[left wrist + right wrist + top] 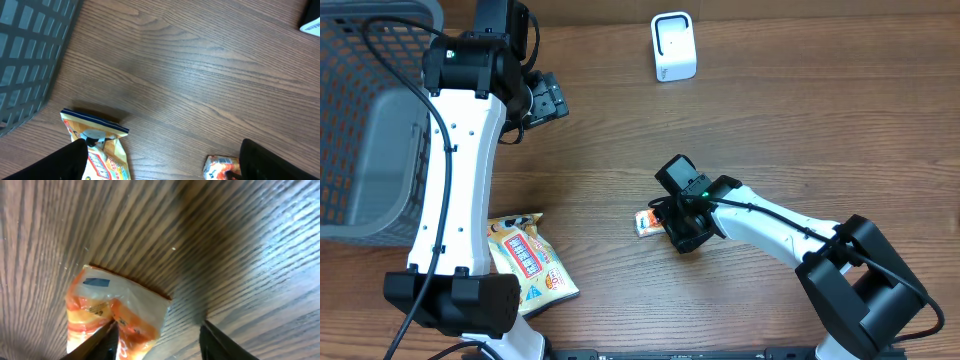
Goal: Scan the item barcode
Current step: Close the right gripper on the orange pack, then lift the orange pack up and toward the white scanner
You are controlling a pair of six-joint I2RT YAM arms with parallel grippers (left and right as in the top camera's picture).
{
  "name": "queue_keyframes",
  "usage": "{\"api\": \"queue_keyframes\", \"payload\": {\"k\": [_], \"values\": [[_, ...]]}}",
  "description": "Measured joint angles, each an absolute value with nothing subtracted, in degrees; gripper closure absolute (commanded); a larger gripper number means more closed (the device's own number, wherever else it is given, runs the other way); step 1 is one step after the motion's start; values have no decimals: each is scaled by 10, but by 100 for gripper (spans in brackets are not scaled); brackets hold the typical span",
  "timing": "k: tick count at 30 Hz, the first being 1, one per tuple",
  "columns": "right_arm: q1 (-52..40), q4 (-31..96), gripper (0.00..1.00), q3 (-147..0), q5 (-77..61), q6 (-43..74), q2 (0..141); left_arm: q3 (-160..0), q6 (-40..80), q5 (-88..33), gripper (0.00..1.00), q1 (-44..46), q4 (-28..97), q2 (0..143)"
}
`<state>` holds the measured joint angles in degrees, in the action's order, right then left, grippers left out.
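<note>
Wood-grain table [800, 120] — left tool [165, 162] wide open and empty, right tool [157, 342] parted astride the orange packet [120, 300].

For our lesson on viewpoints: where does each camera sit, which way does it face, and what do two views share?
Overhead: above the table, looking straight down; both arms, basket, scanner, bag, packet.
Left wrist: raised near the basket, looking down at bag and packet; own fingers at lower corners.
Right wrist: close above the packet; own fingers at the bottom edge.
Shared: all three show the packet.
</note>
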<state>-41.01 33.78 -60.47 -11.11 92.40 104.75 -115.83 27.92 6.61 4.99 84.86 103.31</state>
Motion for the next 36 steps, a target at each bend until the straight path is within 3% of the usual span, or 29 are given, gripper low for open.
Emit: {"api": "queue_keyframes", "payload": {"k": [7,13,18,25,31,36], "values": [[-412,326,62,-604,-99,926,1048,-1158,279,66,9,50,851,1033],[-411,319,95,-605,-92,914,1048,-1158,278,66,0,50,855,1033],[-398,312,96,-605,-106,867,1047,-1158,279,66,0,50,855,1033],[-324,233,96,-602,-193,669,1061,-1158,279,66,0,50,855,1033],[-233,94,96,-599,-451,439,1066,-1158,279,66,0,50,855,1033],[-177,17,96,-599,-662,332,1066,-1158,279,66,0,50,852,1033]]}}
